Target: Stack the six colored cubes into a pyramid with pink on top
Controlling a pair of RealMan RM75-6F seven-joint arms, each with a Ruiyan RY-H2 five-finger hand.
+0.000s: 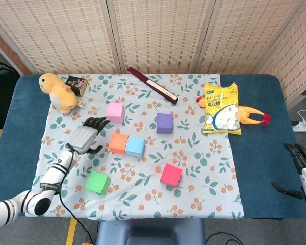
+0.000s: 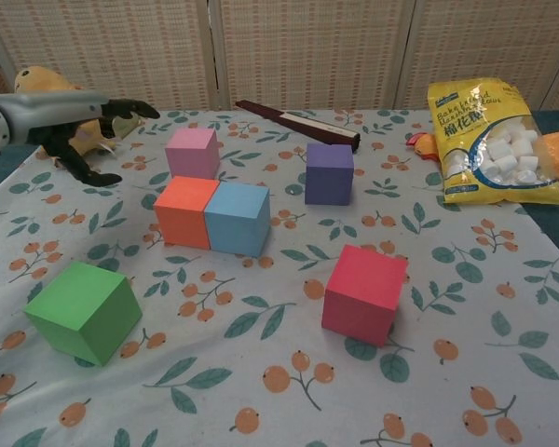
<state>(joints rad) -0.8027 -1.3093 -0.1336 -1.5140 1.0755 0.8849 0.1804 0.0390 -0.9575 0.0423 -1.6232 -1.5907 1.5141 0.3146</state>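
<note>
The base row of the pyramid is under way. An orange cube [image 1: 118,143] and a blue cube [image 1: 135,146] sit touching side by side at the centre of the flowered cloth on the bench [image 1: 255,153]. The left robot hand [image 1: 85,137] hovers just left of them, released, fingers spread, grasping nothing. The right robot hand [image 1: 301,158] shows at the lower right edge of the head view; it seems empty, though little of it is visible. The pink cube [image 1: 115,112] lies just above the pair, the purple cube [image 1: 164,123] right of centre, the green cube [image 1: 98,182] at lower left and the magenta cube [image 1: 171,174] below centre. The next move likely calls for bringing a third cube flush against the pair.
</note>
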